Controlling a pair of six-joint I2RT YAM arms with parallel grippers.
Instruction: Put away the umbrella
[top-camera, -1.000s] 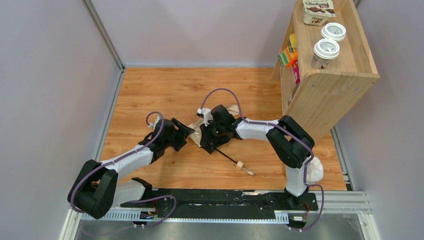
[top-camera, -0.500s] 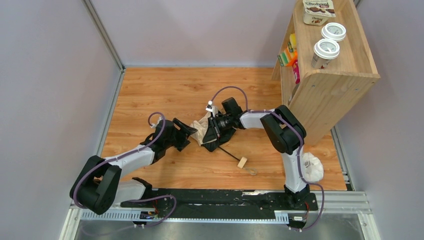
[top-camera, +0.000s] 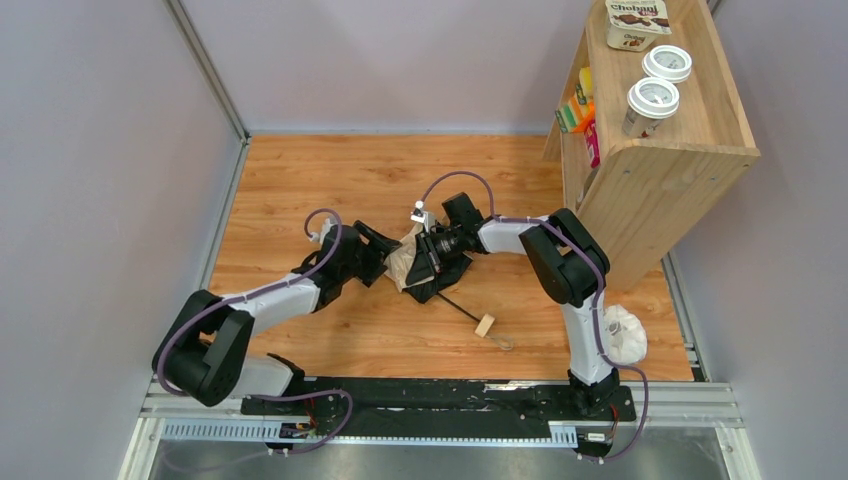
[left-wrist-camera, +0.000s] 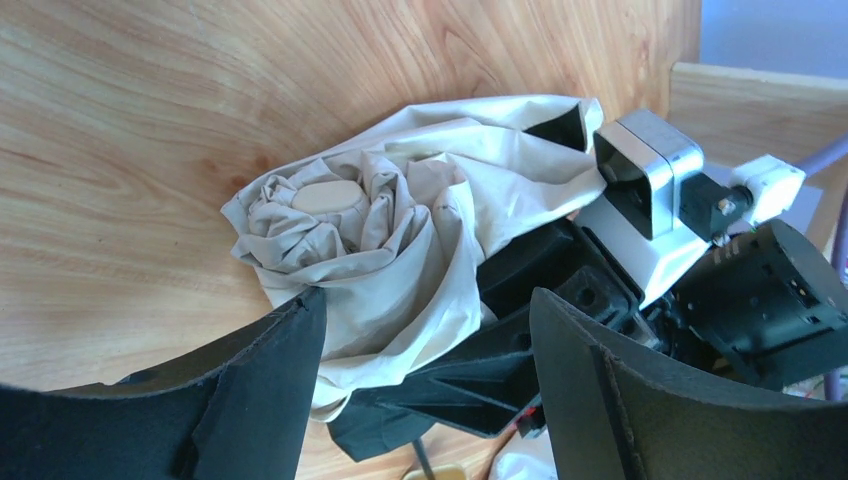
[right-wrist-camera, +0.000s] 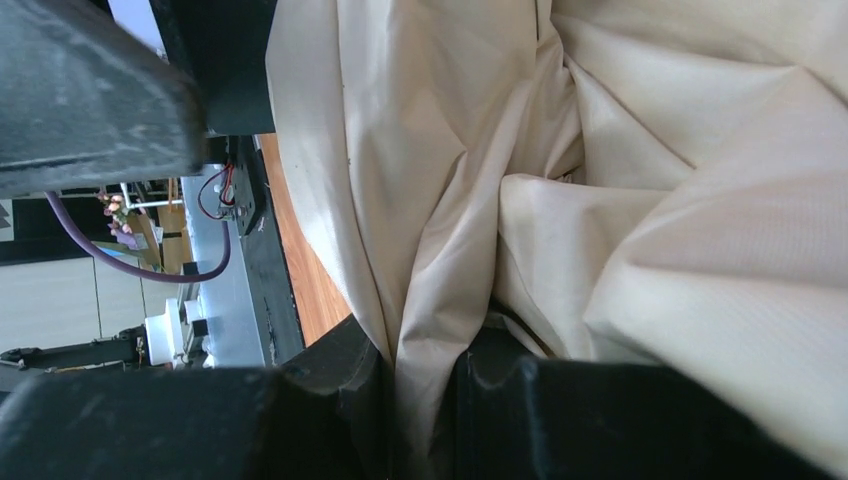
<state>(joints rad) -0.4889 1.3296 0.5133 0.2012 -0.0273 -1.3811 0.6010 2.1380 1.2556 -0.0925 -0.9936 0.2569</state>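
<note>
The umbrella lies in the middle of the wooden floor. Its crumpled cream canopy (top-camera: 405, 258) (left-wrist-camera: 380, 220) points left, and a thin dark shaft (top-camera: 458, 306) runs to a small wooden knob handle (top-camera: 485, 325) at the lower right. My right gripper (top-camera: 427, 266) (right-wrist-camera: 425, 380) is shut on a fold of the canopy fabric (right-wrist-camera: 640, 200), coming in from the right. My left gripper (top-camera: 383, 257) (left-wrist-camera: 425, 300) stands wide open just left of the canopy's bunched tip. Its left fingertip (left-wrist-camera: 300, 330) touches the cloth, and nothing is clamped between the fingers.
A wooden shelf unit (top-camera: 650, 170) stands at the right, with lidded cups (top-camera: 652, 100) on top and packets inside. A white plastic bag (top-camera: 625, 335) sits by the right arm's base. Grey walls close the left and back sides.
My left gripper has moved slightly toward the back, still beside the canopy's tip. The right arm has turned its wrist while the canopy and handle have stayed in about the same place.
</note>
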